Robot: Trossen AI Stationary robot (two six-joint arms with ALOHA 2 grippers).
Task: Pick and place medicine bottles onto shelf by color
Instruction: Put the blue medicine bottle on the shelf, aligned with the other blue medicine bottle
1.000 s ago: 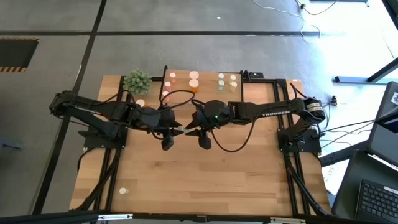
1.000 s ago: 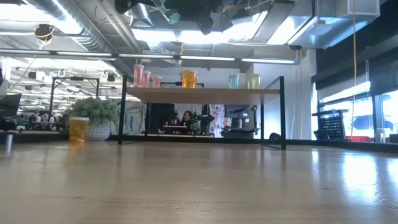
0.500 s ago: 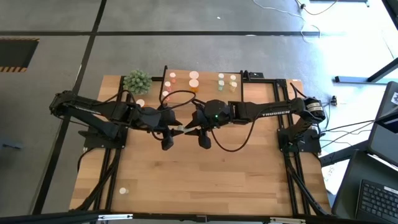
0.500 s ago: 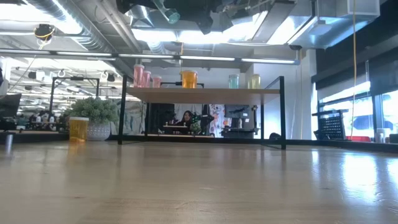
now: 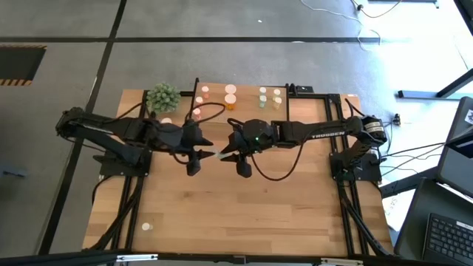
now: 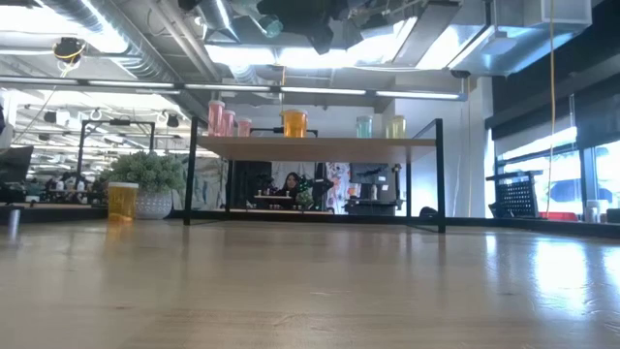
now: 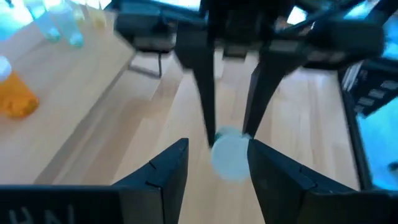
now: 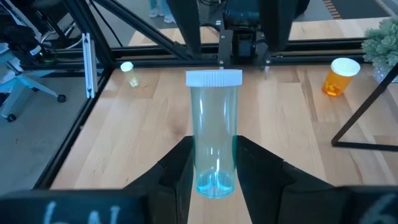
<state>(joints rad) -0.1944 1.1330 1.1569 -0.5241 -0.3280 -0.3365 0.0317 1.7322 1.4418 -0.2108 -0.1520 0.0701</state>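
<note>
Wooden surface (image 5: 244, 214), black-framed, grey floor around.
Item 1: potted plant (image 5: 162, 96), far left corner; orange bottle (image 6: 122, 200) beside it.
Item 2: shelf (image 6: 315, 144) along far edge, carrying 3 pink, 2 orange, 2 blue-green and 2 pale yellow bottles.
Item 3: left pincer (image 5: 211, 153), mid-surface, fingers apart, holding nothing.
Item 4: right pincer (image 5: 222, 155), facing it, clamped on clear blue-green bottle (image 8: 215, 130) with white cap.
Item 5: small bottle (image 5: 146, 227) lying alone, near left corner.
</note>
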